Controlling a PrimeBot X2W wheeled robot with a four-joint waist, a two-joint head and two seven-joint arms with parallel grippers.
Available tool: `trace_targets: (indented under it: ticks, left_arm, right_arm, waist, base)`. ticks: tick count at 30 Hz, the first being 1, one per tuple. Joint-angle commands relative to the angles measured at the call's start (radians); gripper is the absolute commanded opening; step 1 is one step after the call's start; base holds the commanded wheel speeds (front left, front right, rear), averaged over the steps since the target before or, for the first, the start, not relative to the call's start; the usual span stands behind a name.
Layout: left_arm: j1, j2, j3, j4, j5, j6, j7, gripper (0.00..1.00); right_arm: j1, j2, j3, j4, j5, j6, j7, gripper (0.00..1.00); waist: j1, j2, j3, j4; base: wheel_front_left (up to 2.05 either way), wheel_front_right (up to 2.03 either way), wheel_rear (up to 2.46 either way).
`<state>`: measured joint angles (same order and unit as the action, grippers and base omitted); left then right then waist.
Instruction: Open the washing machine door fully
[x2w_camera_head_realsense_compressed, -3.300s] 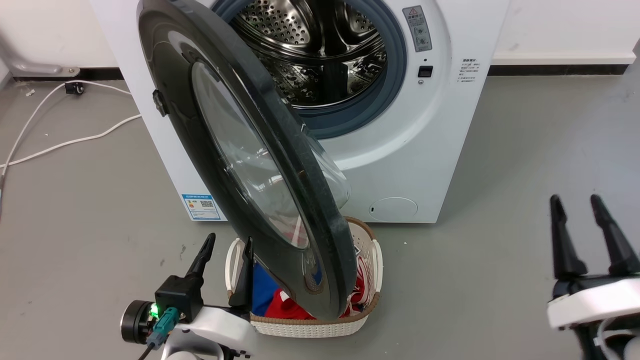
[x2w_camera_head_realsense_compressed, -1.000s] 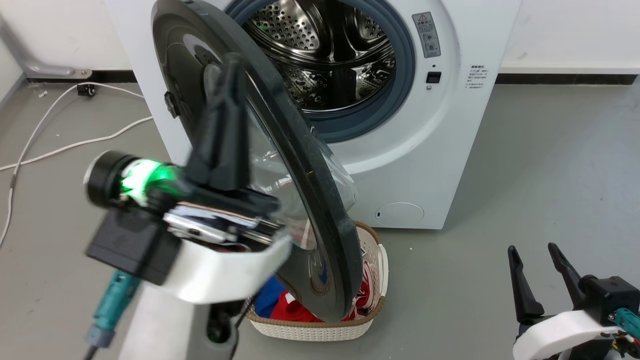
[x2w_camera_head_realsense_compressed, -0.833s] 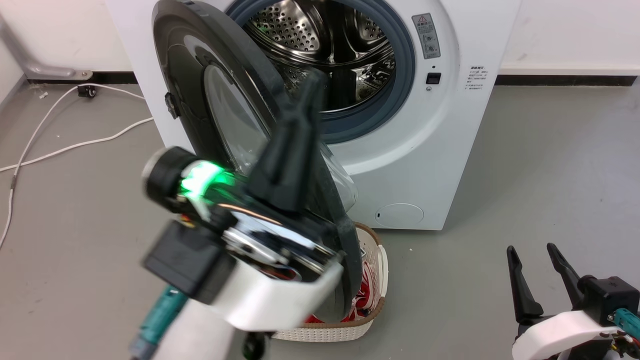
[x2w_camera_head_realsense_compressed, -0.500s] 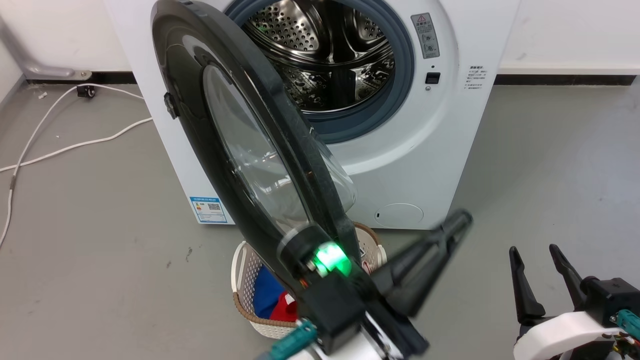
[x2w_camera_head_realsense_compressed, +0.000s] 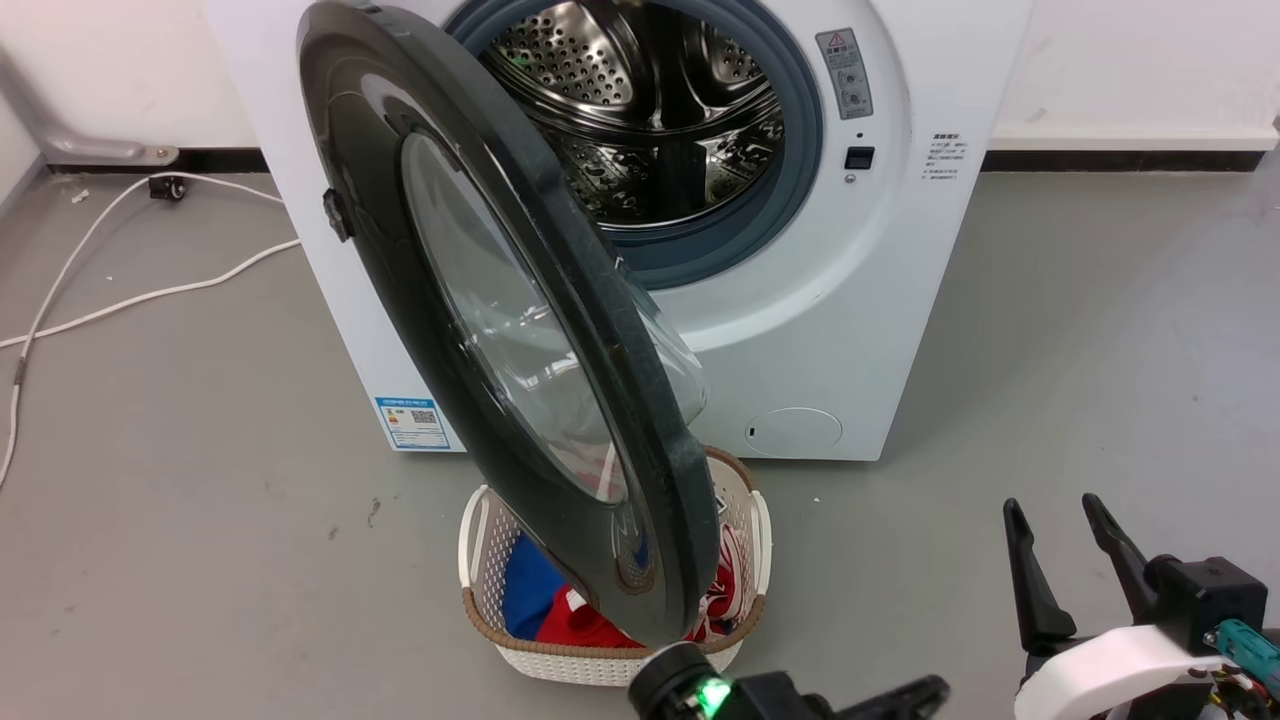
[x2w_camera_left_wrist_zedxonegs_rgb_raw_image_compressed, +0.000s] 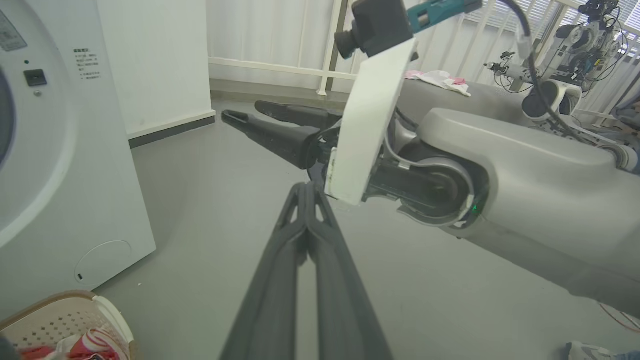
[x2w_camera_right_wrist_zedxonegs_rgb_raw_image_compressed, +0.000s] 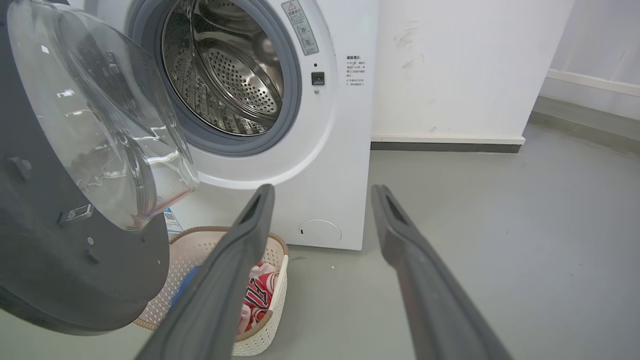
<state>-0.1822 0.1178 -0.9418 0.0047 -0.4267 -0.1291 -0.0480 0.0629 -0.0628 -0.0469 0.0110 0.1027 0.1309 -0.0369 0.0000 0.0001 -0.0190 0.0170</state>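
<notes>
The washing machine is a white front-loader with its steel drum exposed. Its door, glossy black with a clear glass bowl, stands swung partway out, edge-on in the head view, over a basket. My left gripper lies low at the head view's bottom edge, right of the door's lower rim and apart from it. In the left wrist view the left gripper is shut and empty, pointing at my right gripper. That right gripper is open over bare floor, right of the machine and clear of the door.
A white woven laundry basket of red and blue clothes sits on the floor under the door's lower edge. White cables trail across the grey floor at the left. A white wall with a dark skirting runs behind the machine.
My left arm rose in front of the door, swept across it to the right and dropped to the bottom edge. The door's angle looks unchanged. The right gripper sank slightly earlier.
</notes>
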Motion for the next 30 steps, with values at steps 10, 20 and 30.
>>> trace_targets:
  ticks: [10, 20, 30]
  left_arm:
    - [-0.103, -0.025, 0.127, 0.224, 0.004, 0.098, -0.102, 0.00]
    - [-0.161, -0.049, 0.196, 0.363, -0.034, 0.163, -0.147, 0.00]
    - [-0.141, -0.020, 0.210, 0.383, -0.034, 0.193, -0.160, 0.00]
  right_arm:
    - [0.003, 0.004, -0.001, 0.010, 0.000, 0.000, -0.004, 1.00]
    - [0.002, 0.009, 0.007, 0.022, 0.008, 0.000, -0.007, 1.00]
    - [0.015, 0.011, -0.011, 0.013, 0.010, 0.000, -0.006, 1.00]
  waist:
    - [0.0000, -0.0001, 0.004, -0.011]
    - [0.0000, -0.0001, 0.005, -0.016]
    - [0.0000, -0.0001, 0.016, 0.020]
  base:
    - [0.00, 0.00, 0.00]
    - [0.00, 0.00, 0.00]
    - [0.00, 0.00, 0.00]
